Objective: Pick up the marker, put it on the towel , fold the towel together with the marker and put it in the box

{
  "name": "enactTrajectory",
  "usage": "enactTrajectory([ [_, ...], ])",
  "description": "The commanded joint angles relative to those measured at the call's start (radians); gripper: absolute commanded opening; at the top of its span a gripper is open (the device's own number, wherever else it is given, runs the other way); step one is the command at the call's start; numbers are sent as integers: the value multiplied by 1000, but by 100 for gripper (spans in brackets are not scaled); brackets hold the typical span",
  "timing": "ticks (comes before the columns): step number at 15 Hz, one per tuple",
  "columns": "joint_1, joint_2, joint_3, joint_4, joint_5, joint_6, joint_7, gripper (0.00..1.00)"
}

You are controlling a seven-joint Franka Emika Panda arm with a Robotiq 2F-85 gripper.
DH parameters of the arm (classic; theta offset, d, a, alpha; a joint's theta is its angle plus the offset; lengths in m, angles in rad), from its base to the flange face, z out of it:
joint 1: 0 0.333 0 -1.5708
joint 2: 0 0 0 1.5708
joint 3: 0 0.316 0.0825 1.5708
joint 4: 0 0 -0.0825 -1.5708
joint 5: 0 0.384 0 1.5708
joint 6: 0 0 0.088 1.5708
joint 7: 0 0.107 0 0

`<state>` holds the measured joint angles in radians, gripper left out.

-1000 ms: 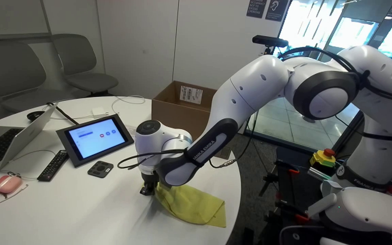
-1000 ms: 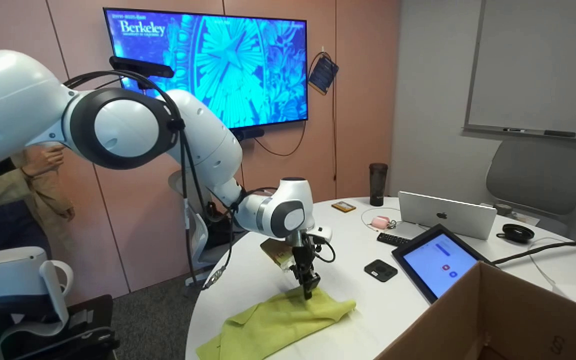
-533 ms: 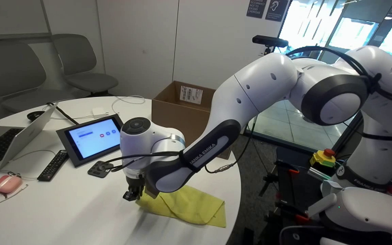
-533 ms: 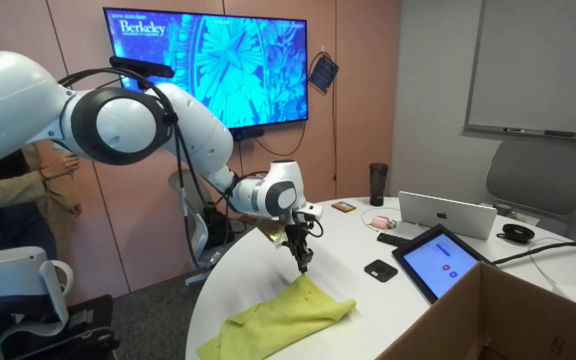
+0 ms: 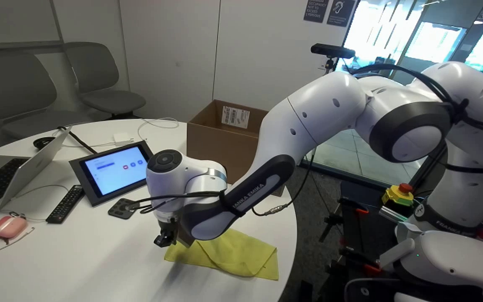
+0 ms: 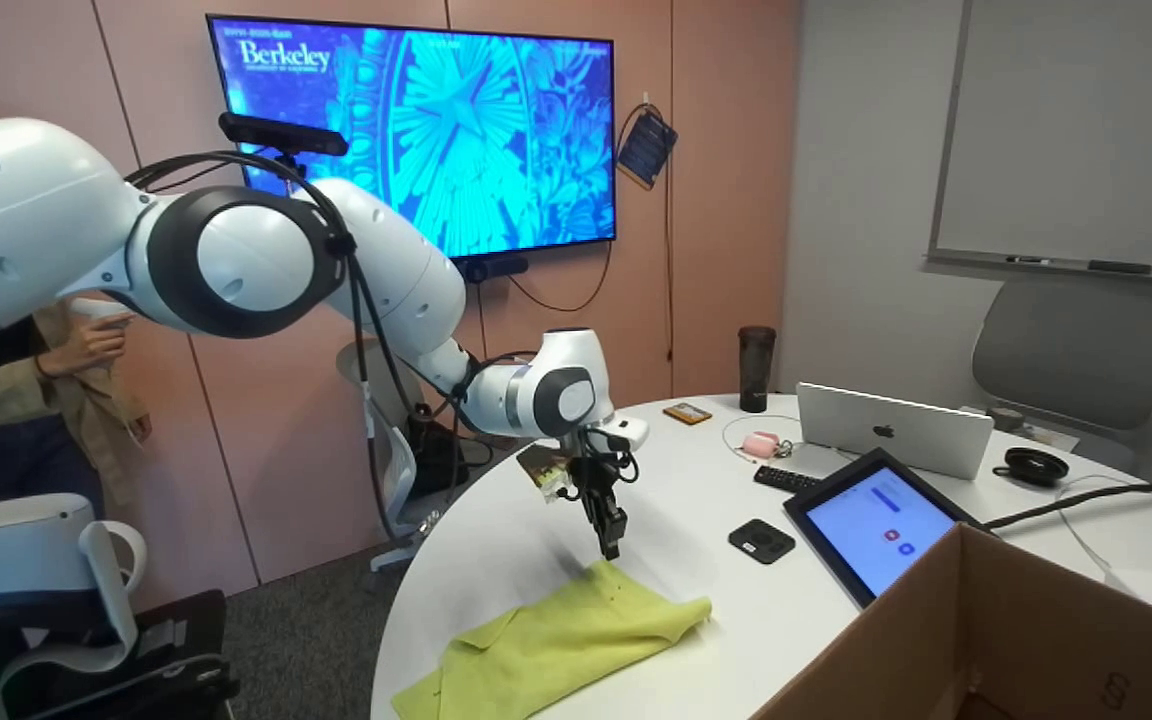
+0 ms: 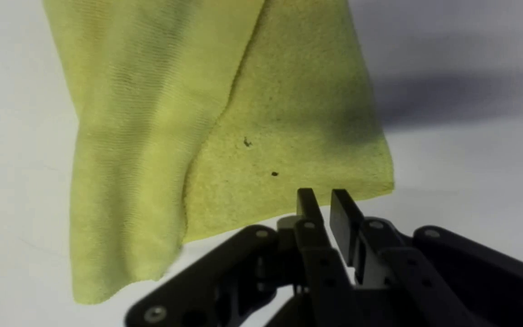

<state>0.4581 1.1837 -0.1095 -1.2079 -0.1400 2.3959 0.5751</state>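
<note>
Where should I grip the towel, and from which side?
I'd come from above, jaws straddling the rounded fold of the towel, left of the gripper in the wrist view. It looks raised and runs top to bottom there, whereas the flat flap seems harder to pinch.

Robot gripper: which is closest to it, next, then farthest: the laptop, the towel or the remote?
In an exterior view, from the gripper:
1. The towel, just below it.
2. The remote, off to picture right.
3. The laptop, behind the remote.
</note>
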Motion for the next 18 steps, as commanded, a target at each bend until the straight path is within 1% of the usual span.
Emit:
enactTrajectory([
  [1,-28,39,-26,53,8,-20,34,43],
  [8,-124,56,-3,40,24,-11,-14,99],
  [9,-137,62,3,40,27,-10,-25,100],
  [14,-190,111,45,55,55,-17,-97,100],
  [18,-210,139,64,74,79,-29,-139,100],
])
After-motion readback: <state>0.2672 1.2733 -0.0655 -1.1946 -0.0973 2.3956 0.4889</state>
